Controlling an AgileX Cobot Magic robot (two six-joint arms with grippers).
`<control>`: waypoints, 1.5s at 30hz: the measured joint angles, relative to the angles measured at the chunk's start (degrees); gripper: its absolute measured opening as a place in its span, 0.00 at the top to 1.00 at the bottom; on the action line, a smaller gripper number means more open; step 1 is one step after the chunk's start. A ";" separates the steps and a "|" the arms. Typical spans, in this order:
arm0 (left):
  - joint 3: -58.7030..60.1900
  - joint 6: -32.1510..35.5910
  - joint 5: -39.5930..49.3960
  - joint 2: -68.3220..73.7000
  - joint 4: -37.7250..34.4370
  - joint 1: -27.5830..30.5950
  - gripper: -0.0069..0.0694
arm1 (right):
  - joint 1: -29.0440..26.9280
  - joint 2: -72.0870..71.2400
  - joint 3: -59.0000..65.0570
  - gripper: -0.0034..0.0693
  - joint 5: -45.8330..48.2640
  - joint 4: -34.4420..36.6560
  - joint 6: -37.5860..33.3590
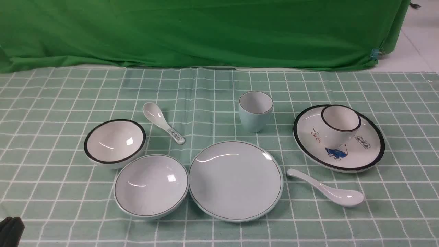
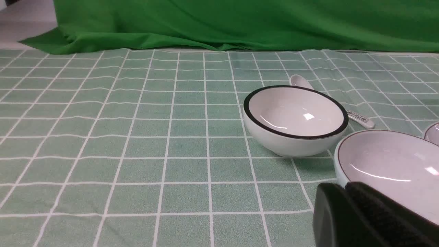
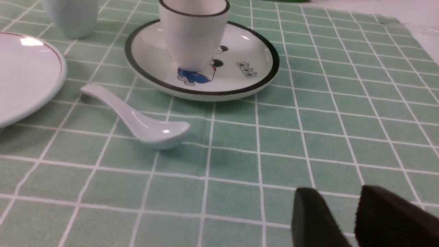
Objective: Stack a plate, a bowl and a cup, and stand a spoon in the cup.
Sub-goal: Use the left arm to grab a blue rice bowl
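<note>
Nearest the lens, the left gripper has its black jaws pressed together and holds nothing. The right gripper hangs low over the checked green cloth, its jaws partly apart with only cloth showing between them. Beyond the left gripper sits the bowl, upright, just left of the plate near the front middle. The spoon lies on the cloth right of the plate, handle pointing toward it. The cup stands upright behind the plate, apart from it. A black-rimmed white bowl and a printed spoon lie at left. A black-rimmed white cup stands on a black-rimmed white plate at right.
</note>
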 joint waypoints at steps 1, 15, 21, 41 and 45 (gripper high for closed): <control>0.00 0.00 0.00 0.00 0.00 0.00 0.89 | 0.00 0.00 0.00 0.62 0.00 0.00 0.00; 0.00 0.00 0.00 0.00 0.00 0.00 0.89 | 0.00 0.00 0.00 0.62 0.00 0.00 0.00; 0.00 0.00 0.00 0.00 0.00 0.00 0.89 | 0.00 0.00 0.00 0.62 0.00 0.00 0.00; -8.56 -14.39 -4.85 2.07 -24.82 -0.07 0.89 | 0.00 0.00 0.00 0.62 0.00 0.00 0.00; -21.83 -4.26 14.10 12.74 -23.16 -0.27 0.89 | 0.00 0.00 0.00 0.62 0.00 0.00 0.00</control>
